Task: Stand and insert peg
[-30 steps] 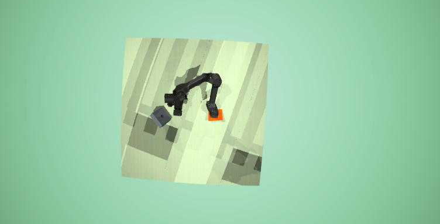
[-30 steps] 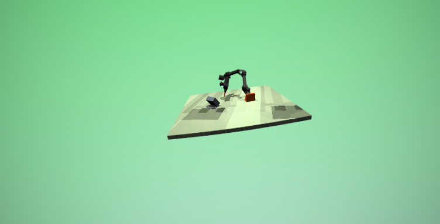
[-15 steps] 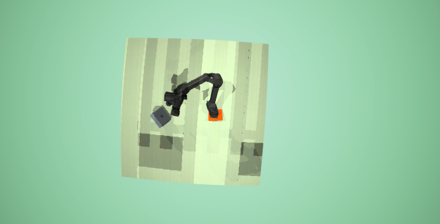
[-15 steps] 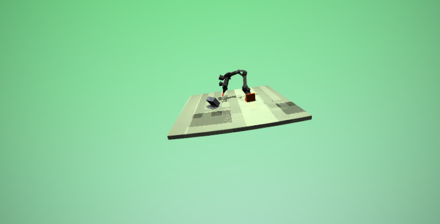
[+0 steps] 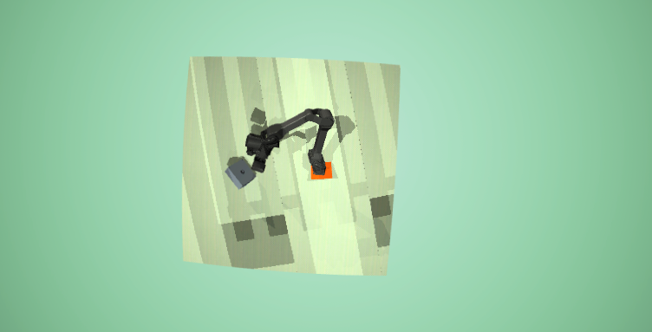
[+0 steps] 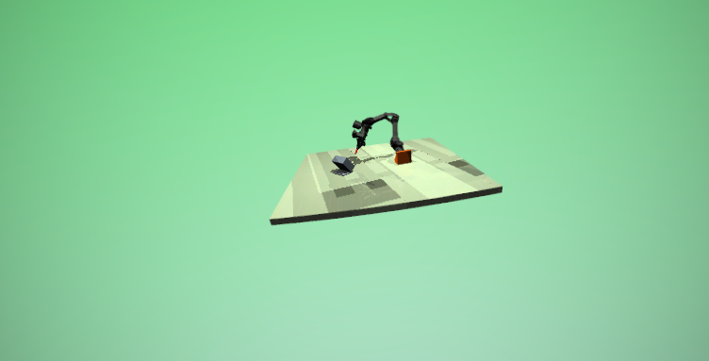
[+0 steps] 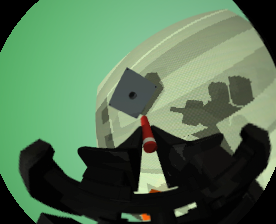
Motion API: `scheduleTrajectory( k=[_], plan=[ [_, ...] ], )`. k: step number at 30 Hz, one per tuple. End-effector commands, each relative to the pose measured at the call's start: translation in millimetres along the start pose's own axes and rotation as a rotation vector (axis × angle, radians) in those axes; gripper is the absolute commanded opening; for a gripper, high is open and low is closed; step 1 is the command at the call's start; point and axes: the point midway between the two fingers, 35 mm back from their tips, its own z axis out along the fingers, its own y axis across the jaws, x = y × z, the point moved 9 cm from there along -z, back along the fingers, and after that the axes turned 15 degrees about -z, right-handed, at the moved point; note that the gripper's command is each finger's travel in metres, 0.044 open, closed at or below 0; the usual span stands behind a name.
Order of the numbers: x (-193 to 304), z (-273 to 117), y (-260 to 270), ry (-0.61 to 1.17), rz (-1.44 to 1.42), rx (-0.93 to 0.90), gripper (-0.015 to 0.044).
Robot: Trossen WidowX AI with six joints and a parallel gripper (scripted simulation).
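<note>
The gripper (image 6: 360, 146) (image 7: 147, 131) grips a red cylindrical peg (image 6: 355, 151) (image 7: 148, 136) (white-banded, smooth-looking).
</note>
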Motion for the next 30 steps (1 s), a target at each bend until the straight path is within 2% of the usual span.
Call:
scheduleTrajectory(
  k=[1, 30],
  plan=[
    [-2, 0, 0, -0.040, 0.023, -0.018, 0.0000],
    [-16, 34, 2, -0.132, 0.065, -0.055, 0.0000]
  ],
)
